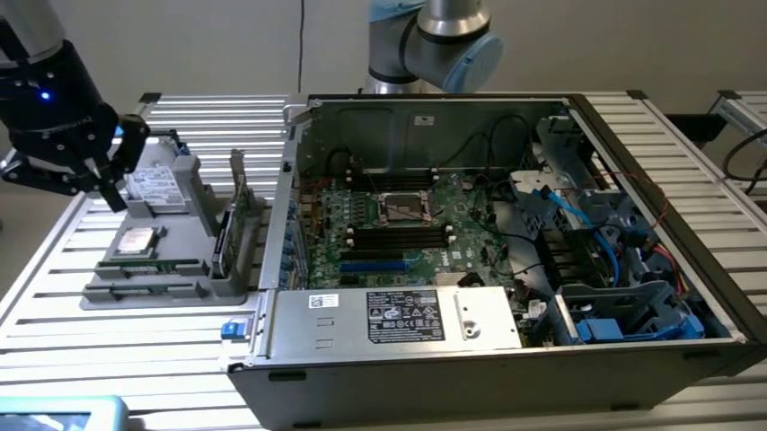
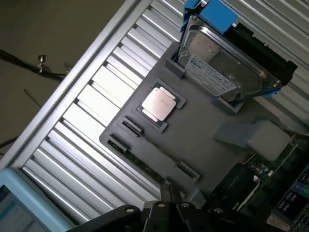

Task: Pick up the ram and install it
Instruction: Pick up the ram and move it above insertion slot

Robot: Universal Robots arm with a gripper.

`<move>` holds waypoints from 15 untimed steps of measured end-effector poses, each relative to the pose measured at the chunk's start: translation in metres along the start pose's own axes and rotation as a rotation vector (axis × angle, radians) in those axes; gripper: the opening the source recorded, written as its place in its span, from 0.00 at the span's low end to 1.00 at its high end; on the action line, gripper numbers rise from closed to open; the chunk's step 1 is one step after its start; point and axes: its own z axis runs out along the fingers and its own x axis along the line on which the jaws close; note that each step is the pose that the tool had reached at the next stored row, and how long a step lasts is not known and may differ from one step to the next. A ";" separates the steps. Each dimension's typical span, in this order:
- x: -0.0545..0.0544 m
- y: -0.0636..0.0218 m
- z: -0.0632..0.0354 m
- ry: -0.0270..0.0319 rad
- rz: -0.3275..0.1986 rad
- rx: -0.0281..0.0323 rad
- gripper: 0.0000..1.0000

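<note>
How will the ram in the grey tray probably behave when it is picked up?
The ram is a thin circuit strip, so probably light and stiff, though fragile if bent. It sits in a slot of the grey tray, so it may bind if pulled askew.

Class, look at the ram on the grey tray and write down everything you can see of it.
The ram is a slim, long green circuit-board strip. It sits in a slot of the grey tray, beside the silver processor chip, to the exterior view's left of the open computer case. It seems to stand on its long edge, showing little of its face. Only the tray touches it; the gripper hangs above, apart.
</note>
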 end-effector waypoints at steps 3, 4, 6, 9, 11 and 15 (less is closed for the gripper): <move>0.000 0.0000 0.0001 0.0008 -0.054 0.0008 0.11; 0.000 0.0000 0.0002 0.0010 -0.073 0.0010 0.11; 0.000 0.0000 0.0003 0.0014 -0.110 0.0016 0.11; 0.000 0.0000 0.0003 0.0020 -0.164 0.0028 0.11; 0.000 0.0000 0.0004 0.0025 -0.200 0.0031 0.11; 0.000 0.0000 0.0004 0.0038 -0.272 0.0040 0.11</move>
